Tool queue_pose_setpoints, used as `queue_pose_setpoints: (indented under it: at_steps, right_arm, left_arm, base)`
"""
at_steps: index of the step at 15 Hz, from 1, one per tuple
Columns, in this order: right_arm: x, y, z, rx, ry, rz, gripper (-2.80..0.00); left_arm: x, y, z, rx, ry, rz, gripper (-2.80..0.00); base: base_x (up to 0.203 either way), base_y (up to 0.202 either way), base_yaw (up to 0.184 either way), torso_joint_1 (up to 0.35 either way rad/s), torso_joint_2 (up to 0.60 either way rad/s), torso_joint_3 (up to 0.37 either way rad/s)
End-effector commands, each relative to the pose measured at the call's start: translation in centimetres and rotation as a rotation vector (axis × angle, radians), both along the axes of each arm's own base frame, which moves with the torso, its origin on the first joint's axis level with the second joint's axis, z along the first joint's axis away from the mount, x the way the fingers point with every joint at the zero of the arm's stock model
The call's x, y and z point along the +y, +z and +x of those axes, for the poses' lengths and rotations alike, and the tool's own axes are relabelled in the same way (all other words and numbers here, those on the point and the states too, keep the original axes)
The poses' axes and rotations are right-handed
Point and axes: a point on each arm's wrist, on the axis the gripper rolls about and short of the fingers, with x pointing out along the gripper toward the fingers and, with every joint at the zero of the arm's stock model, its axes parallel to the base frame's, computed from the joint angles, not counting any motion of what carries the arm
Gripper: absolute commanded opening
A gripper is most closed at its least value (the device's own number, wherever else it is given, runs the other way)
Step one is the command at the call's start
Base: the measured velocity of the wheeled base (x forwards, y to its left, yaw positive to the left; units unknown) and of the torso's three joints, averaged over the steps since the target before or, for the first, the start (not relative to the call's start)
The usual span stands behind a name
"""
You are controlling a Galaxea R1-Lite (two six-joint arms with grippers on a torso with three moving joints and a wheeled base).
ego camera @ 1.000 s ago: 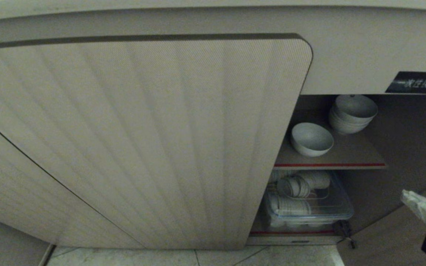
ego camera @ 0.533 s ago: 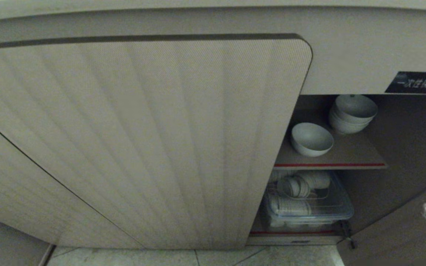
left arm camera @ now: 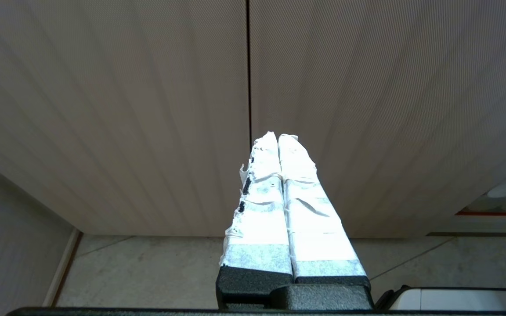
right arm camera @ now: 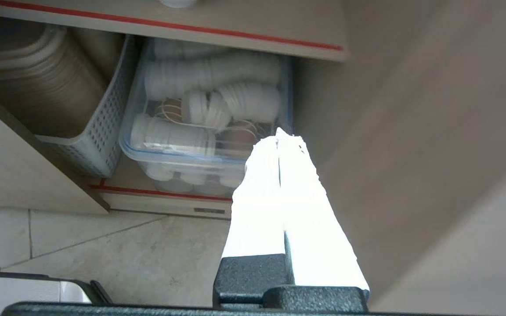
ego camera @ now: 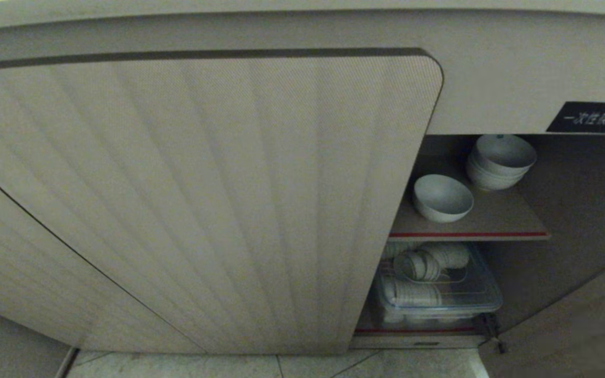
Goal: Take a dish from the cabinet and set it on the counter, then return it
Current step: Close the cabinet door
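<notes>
The cabinet (ego camera: 202, 199) fills most of the head view, its ribbed beige door closed on the left and its right side standing open. On the brown upper shelf (ego camera: 497, 223), which has a red front edge, the dish (ego camera: 442, 198) sits upright near the front, just beside the closed door's edge. A stack of like white bowls (ego camera: 500, 160) stands farther back on the same shelf, apart from the dish. Below the shelf a clear lidded box (ego camera: 439, 294) holds rows of small white cups lying on their sides. A black label (ego camera: 591, 116) with white characters is fixed to the panel above the opening. Pale floor tiles (ego camera: 281, 365) show along the bottom. Neither arm appears in the head view. In the right wrist view, the right gripper (right arm camera: 280, 139) has its two white-taped fingers pressed together with nothing between them; it hangs low outside the cabinet, in front of the clear box (right arm camera: 204, 118), with the open door's pale inner face beside it. A white perforated basket (right arm camera: 90, 131) sits next to the box on the bottom level, and the red edge of the shelf (right arm camera: 169, 24) runs above both. In the left wrist view, the left gripper (left arm camera: 278, 140) also has its taped fingers together and empty, pointing at the seam between two closed ribbed doors (left arm camera: 248, 66), above the tiled floor (left arm camera: 147, 272).
</notes>
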Motion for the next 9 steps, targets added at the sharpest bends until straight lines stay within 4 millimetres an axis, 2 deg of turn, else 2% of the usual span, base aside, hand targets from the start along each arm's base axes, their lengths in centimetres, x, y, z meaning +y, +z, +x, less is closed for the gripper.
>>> queue_pose_setpoints:
  at_steps: [1, 3, 6, 9]
  right_arm:
    - [-0.2, -0.9, -2.3, -0.08, -0.036, 0.014, -2.8]
    - [-0.3, -2.1, -3.6, -0.092, -0.067, 0.048, -2.8]
    - [-0.1, -3.5, -4.9, -0.108, -0.007, 0.119, -2.8]
    - [0.0, -4.3, -5.3, -0.094, 0.026, 0.174, -2.8]
  left_arm:
    - [0.0, 0.0, 0.0, 0.0, -0.001, -0.001, -2.8]
    - [0.0, 0.0, 0.0, 0.0, -0.001, -0.001, -2.8]
    - [0.0, 0.0, 0.0, 0.0, -0.001, -0.001, -2.8]
    - [0.0, 0.0, 0.0, 0.0, -0.001, -0.001, -2.8]
  base:
    - [0.0, 0.0, 0.0, 0.0, 0.0, 0.0]
    - [0.0, 0.0, 0.0, 0.0, 0.0, 0.0]
    - [0.0, 0.0, 0.0, 0.0, 0.0, 0.0]
    - [0.0, 0.0, 0.0, 0.0, 0.0, 0.0]
